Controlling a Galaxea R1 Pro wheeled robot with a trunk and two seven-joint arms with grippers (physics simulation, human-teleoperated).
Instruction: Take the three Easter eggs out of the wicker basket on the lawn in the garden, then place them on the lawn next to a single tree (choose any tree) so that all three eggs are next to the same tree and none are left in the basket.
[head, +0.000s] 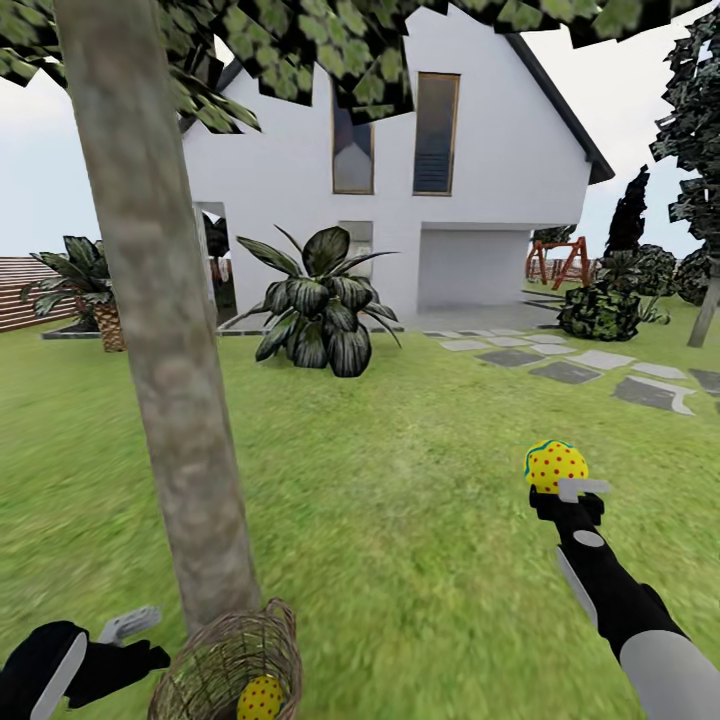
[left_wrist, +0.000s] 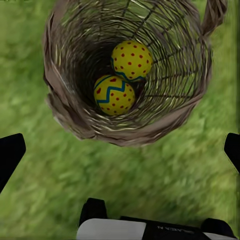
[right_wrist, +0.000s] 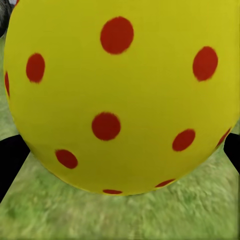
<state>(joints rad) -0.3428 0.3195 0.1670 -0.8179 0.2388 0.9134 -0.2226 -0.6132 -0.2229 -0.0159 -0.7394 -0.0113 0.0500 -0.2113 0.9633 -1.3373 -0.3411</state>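
Pinching one Easter egg (head: 556, 466), the right gripper (head: 566, 490) holds it above the lawn (head: 400, 520); lower it gently beside the tree (head: 160, 330). Two eggs (left_wrist: 122, 77) remain in the wicker basket (left_wrist: 60, 100), left gripper (head: 128, 625) spread.

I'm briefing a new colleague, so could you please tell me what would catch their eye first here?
Probably the bright yellow, red-dotted Easter egg held up over the lawn in the right gripper. Next, the thick tree trunk at near left, with the wicker basket at its foot holding two more eggs.
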